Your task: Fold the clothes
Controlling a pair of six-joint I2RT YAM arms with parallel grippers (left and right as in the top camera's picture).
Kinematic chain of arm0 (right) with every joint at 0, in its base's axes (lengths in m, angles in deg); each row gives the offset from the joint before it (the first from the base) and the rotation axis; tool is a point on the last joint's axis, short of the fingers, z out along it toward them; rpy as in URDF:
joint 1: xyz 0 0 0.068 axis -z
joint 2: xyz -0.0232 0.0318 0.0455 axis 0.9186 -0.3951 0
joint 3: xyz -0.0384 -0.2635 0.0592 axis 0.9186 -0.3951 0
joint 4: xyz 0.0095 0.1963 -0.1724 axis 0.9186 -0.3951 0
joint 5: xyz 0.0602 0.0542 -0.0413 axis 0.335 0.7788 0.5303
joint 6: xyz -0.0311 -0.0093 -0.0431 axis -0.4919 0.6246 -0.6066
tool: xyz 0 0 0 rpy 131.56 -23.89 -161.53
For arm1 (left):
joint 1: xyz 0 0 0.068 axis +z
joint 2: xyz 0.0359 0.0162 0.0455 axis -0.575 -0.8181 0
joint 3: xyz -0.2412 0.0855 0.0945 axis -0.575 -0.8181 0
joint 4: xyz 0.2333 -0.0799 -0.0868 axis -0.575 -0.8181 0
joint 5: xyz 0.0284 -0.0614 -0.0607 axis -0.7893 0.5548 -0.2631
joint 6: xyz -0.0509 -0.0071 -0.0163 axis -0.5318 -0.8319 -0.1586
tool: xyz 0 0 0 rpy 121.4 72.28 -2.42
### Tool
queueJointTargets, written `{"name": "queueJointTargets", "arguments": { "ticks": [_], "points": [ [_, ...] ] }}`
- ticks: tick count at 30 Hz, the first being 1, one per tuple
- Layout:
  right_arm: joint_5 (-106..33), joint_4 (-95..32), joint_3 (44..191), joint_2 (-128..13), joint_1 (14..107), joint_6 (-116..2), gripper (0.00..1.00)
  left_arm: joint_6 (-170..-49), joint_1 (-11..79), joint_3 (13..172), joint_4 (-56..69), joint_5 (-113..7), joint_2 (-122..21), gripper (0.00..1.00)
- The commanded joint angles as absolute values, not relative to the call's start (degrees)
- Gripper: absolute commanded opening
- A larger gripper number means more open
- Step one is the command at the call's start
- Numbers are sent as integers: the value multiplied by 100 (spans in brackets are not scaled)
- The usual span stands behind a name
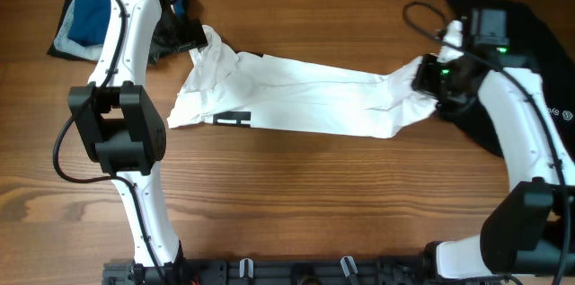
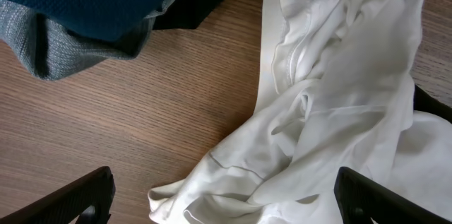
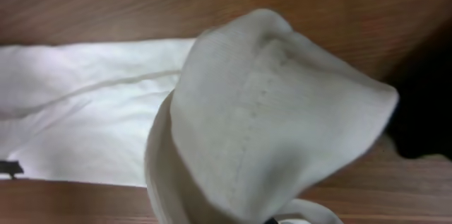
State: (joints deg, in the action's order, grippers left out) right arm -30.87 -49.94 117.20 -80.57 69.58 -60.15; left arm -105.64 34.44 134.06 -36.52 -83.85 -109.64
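I am pinching one end of the white T-shirt [image 1: 305,96] in the right gripper [image 1: 431,76]. It is stretching lengthwise toward the left gripper [image 1: 192,37] (jaws spread wide, nearer the loose end).

We see a crumpled blue shirt [image 1: 88,13] lying on grey cloth [image 2: 63,51] at the wooden bench's [image 1: 314,195] far left corner, and a black garment [image 1: 530,47] spread along its right side.
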Motion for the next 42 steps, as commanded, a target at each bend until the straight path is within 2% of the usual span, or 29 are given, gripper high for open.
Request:
{"name": "queueJointTargets", "arguments": {
  "ticks": [1, 8, 11, 16, 24, 25, 27, 31, 33, 36, 40, 42],
  "points": [
    [-3146, -4799, 11772, -8112, 6440, -5859, 4, -10680, 3448, 13518, -3672, -8335, -10820, 100],
    [-3200, -4218, 11772, -8833, 5566, -5420, 4, -10680, 3448, 13518, -3670, -8335, -10820, 100],
    [-2778, -3801, 11772, -9091, 5317, -5420, 4, -10680, 3448, 13518, -3668, -8335, -10820, 100],
    [-2678, -3184, 11772, -9329, 5015, -4963, 4, -10680, 3448, 13518, -3670, -8335, -10820, 100],
    [-2374, -2909, 11772, -9399, 4829, -4832, 6, -10680, 3448, 13518, -3626, -8337, -10820, 100],
    [-2193, -2799, 11772, -9399, 4772, -4850, 13, -10680, 3448, 13518, -3624, -8337, -10820, 100],
    [-1740, -2579, 11772, -9399, 4670, -4959, 21, -10677, 3448, 13518, -3626, -8337, -10820, 100],
    [-1240, -2522, 11792, -9397, 4578, -5173, 65, -10677, 3448, 13518, -3626, -8337, -10820, 100],
    [-1061, -2596, 11842, -9397, 4597, -5309, 73, -10677, 3448, 13518, -3626, -8337, -10820, 100],
    [-999, -2970, 12085, -9397, 4678, -5610, 77, -10680, 3448, 13518, -3626, -8337, -10820, 100],
    [-1806, -3453, 12216, -9395, 4849, -5621, 78, -10671, 3448, 13518, -3624, -8330, -10820, 100],
    [-2083, -3759, 12262, -9384, 5046, -5693, 79, -10205, 3448, 13507, -3534, -8014, -10828, 100]
  ]
}}
